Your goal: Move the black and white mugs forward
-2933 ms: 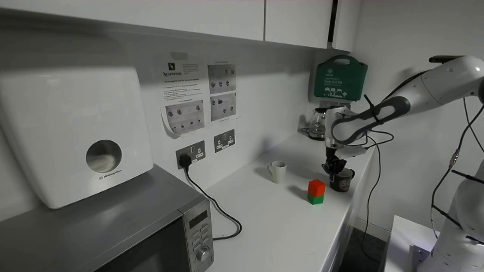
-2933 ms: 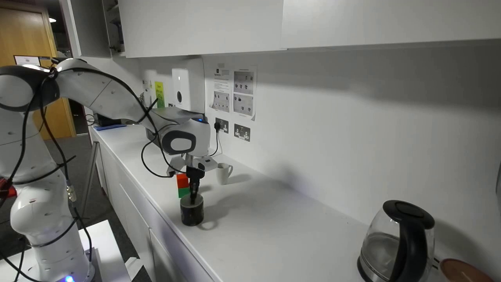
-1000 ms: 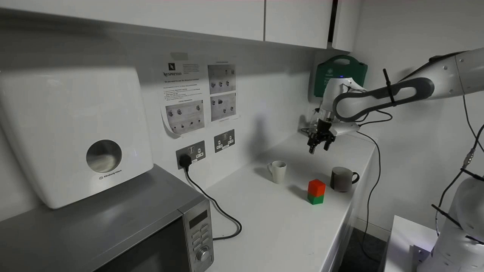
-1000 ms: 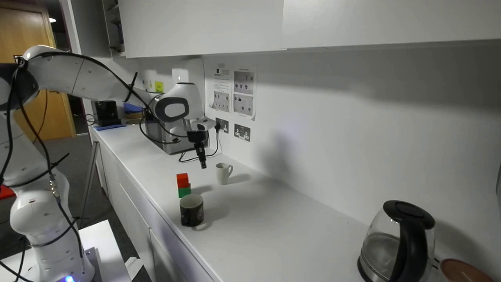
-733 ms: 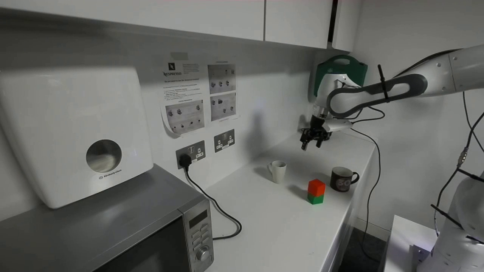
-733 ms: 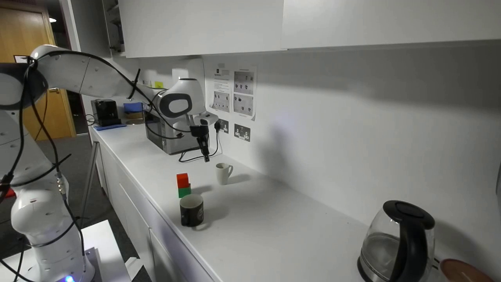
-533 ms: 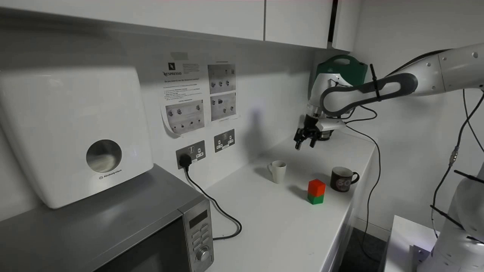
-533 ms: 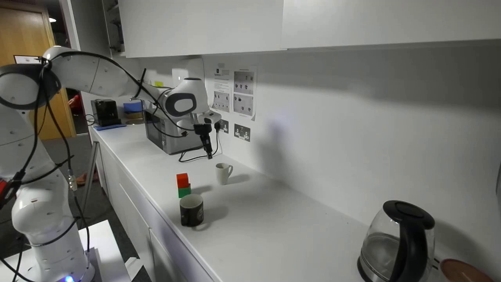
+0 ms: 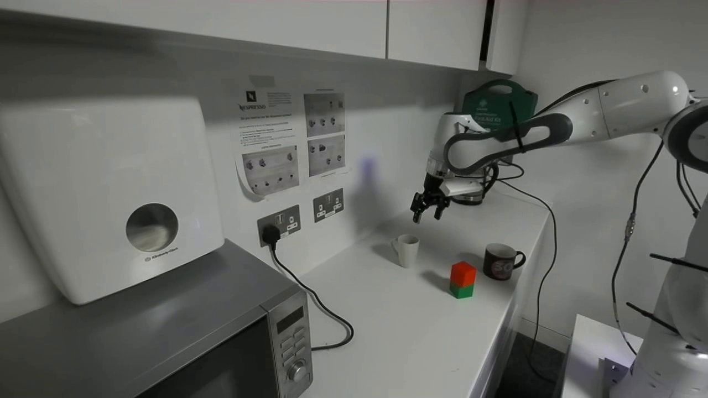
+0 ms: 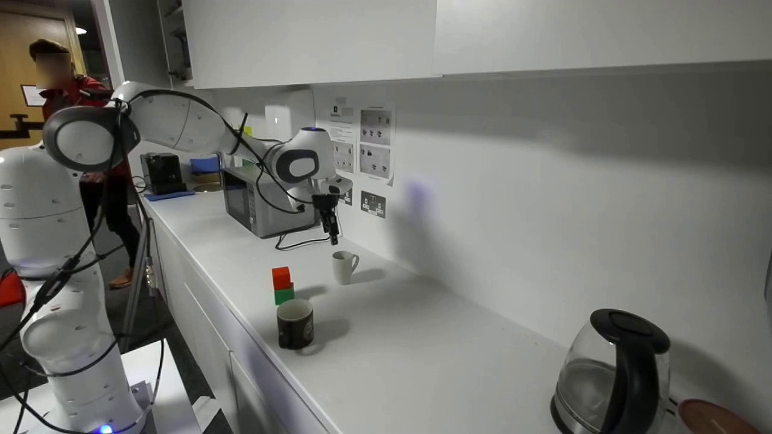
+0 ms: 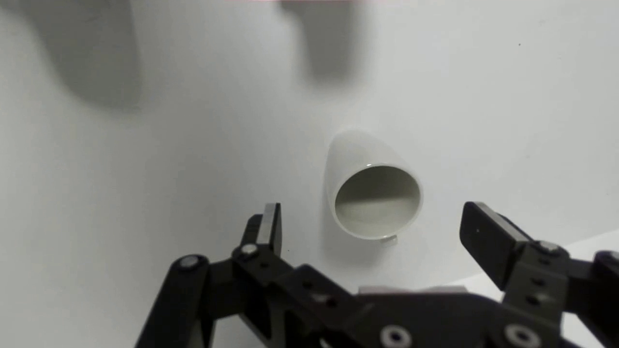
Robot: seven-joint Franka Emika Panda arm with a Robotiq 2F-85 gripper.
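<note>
The white mug (image 9: 408, 252) stands upright on the counter near the wall, its handle turned to the wall side. The black mug (image 9: 498, 263), upright with a side handle, is by the counter's front edge; it shows in both exterior views but not in the wrist view. My gripper (image 9: 427, 216) hangs above the white mug, apart from it, jaws wide and nothing held. In the wrist view the white mug (image 11: 354, 149) appears between the two open fingers, its mouth facing the camera, with only a bit of handle visible below the rim.
A red block on a green block (image 9: 463, 279) stands between the mugs, closer to the black one. A microwave (image 9: 287, 337) with its cable (image 9: 332, 315), a glass kettle (image 10: 615, 374) and the back wall (image 10: 512, 211) border the counter. Cupboards (image 10: 313, 42) hang overhead.
My gripper, earlier down at the black mug's rim, has risen off it and travelled across toward the wall to above the white mug. Both mugs stand where they were. A person appears behind the arm.
</note>
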